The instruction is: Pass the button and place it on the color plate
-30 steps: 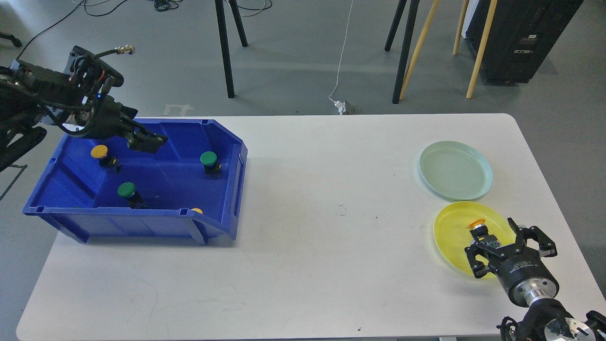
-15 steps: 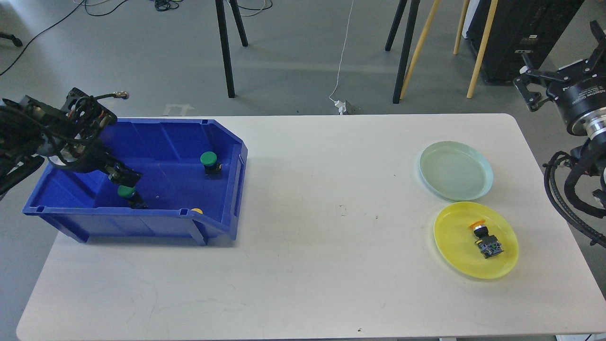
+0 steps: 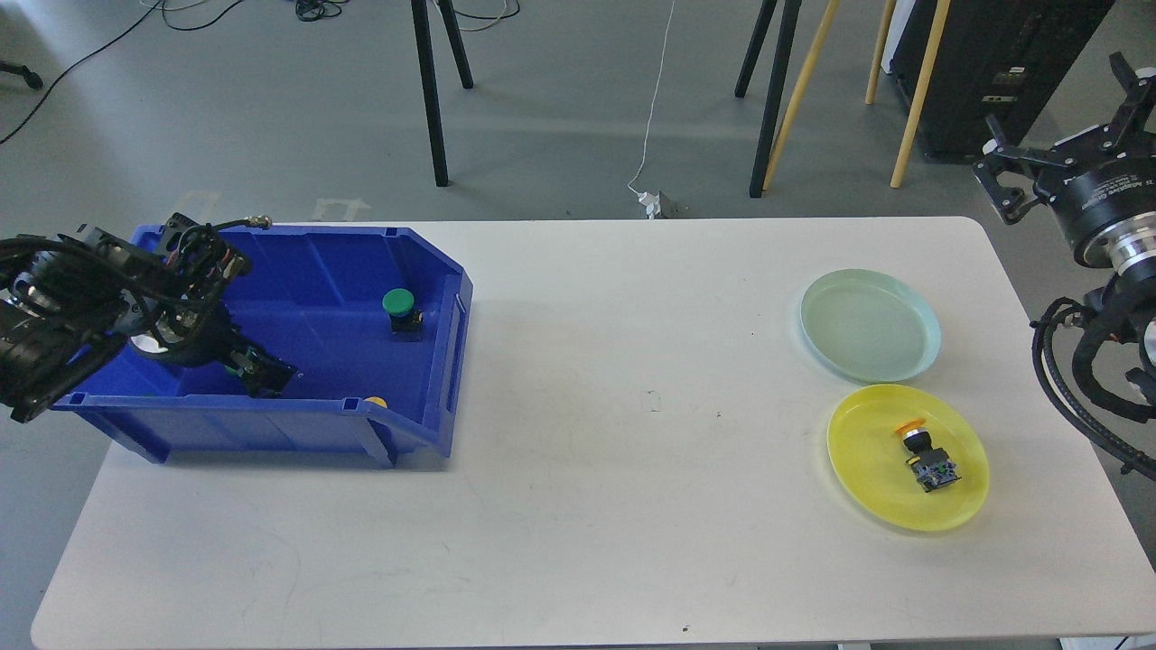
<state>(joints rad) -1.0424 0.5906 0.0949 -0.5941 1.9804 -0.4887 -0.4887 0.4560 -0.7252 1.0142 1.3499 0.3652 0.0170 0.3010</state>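
Observation:
A blue bin (image 3: 334,262) stands at the table's left. In it a green button (image 3: 398,305) stands near the right wall. The cap of a yellow button (image 3: 376,402) peeks over the front lip. My left gripper (image 3: 260,373) reaches down into the bin's front left, where a green button stood earlier. That button is hidden, and the fingers are too dark to tell apart. A yellow-capped button (image 3: 923,451) lies on the yellow plate (image 3: 858,469). The pale green plate (image 3: 869,325) is empty. My right gripper (image 3: 1052,117) is open and raised off the table's right edge.
The white table (image 3: 632,506) spans the view. Chair and easel legs (image 3: 432,99) stand on the floor behind it. A black cabinet (image 3: 993,72) is at the far right, close to my right arm.
My left arm has dropped lower and forward into the bin, now covering the front green button. My right gripper rose away from the yellow plate and is now raised at the right.

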